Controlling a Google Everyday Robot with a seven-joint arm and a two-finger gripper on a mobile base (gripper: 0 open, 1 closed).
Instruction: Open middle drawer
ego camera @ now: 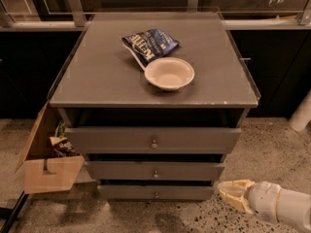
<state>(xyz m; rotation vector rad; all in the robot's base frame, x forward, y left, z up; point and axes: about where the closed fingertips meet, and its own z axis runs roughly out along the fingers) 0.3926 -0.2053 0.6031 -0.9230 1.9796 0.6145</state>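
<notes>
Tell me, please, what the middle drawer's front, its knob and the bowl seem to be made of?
The middle drawer: matte grey, probably painted or laminated board; flat, even colour. The knob: likely metal; it glints. The bowl: smooth cream, ceramic or plastic, cannot tell. The tool, low right beside the bottom drawer, looks like tan plastic.
</notes>
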